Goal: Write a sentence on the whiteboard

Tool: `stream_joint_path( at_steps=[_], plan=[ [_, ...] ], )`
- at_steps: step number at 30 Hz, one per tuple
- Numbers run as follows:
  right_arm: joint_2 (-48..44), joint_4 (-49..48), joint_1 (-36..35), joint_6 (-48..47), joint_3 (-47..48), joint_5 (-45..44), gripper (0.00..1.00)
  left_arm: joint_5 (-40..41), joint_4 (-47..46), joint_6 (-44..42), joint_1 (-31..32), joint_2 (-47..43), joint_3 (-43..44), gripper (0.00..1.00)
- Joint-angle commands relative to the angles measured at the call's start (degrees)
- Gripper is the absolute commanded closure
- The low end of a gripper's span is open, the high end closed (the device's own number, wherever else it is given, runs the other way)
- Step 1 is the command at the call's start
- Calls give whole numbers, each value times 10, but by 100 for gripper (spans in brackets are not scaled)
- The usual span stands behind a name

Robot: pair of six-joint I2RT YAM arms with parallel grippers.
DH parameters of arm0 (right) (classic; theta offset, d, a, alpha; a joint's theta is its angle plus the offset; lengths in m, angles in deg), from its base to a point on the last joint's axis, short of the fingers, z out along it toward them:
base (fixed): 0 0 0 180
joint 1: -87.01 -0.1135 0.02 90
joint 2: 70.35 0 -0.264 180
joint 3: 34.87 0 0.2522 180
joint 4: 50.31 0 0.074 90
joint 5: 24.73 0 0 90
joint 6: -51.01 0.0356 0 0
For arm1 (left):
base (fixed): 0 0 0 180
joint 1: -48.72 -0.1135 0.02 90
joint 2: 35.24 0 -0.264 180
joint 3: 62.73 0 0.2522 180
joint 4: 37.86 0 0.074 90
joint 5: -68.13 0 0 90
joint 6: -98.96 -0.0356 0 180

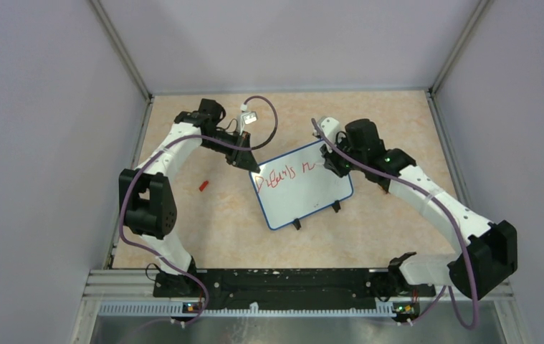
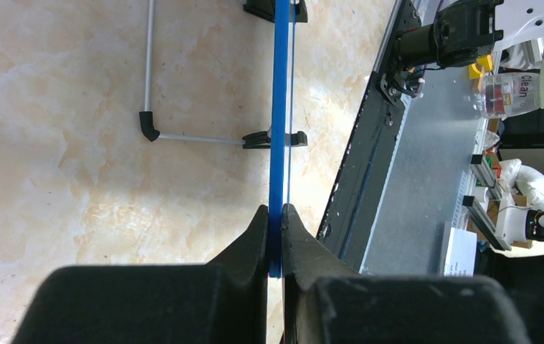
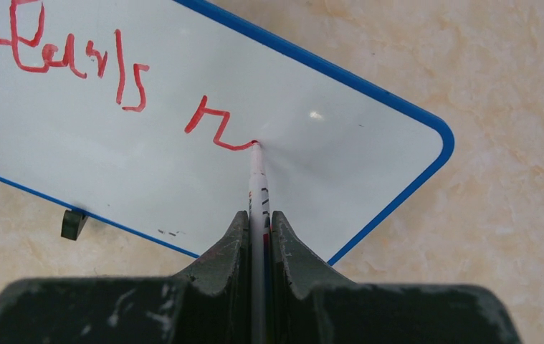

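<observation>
Red ink reads roughly "Dreams n": the sentence [image 1: 283, 175] is begun, only part of line one down. It sits on the whiteboard [image 1: 310, 197], mid-table btwn the two arms, long axis running from its near-left corner to its far-right corner in the top view. Black feet [image 1: 297, 224] stick out at its near long edge. The board is tipped up, not flat.

The left gripper [image 1: 249, 161] is at the board's far-left corner, fingers pinched tight on the blue rim [image 2: 279, 107], seen edge-on in the wrist view w/ no gap. The right gripper [image 1: 330, 163] hangs over the board's far-right part, fingers closed on a white marker [image 3: 258, 179]. Its barrel points away from them, tip touching the board right at the end of the "n" stroke.

Judgement: next strokes must run along the long axis, away from the left gripper, toward the board's right short edge. Blank white lies past the tip, prob. enough for this word only, so line two would go below, toward the feet. Right arm is nearer and does the writing; left just steadies. A small red piece [image 1: 203, 185], maybe the cap, lies on the table [image 1: 204, 229] well left of the board.
</observation>
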Motion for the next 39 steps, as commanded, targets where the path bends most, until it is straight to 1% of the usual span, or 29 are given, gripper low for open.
stream_joint_path(
  at_steps=[1, 8, 15, 27, 32, 39],
  plan=[
    [9, -29, 10, -10, 39, -29, 100, 5, -5, -6, 3, -8, -5, 100],
    [23, -24, 9, -7, 52, 2, 100, 5, -6, -6, 3, -8, -5, 100],
    [25, -17, -4, -7, 31, 21, 100, 6, -5, -8, 3, -8, -6, 100],
    [-4, -12, -7, -11, -22, 4, 100, 6, -5, -7, 3, -9, -8, 100],
    [-10, -16, 13, -12, -32, -3, 100, 7, -6, -6, 3, -9, -8, 100],
    [-4, -22, 39, -16, -4, -12, 100, 5, -8, -5, 3, -5, -7, 100]
  ],
)
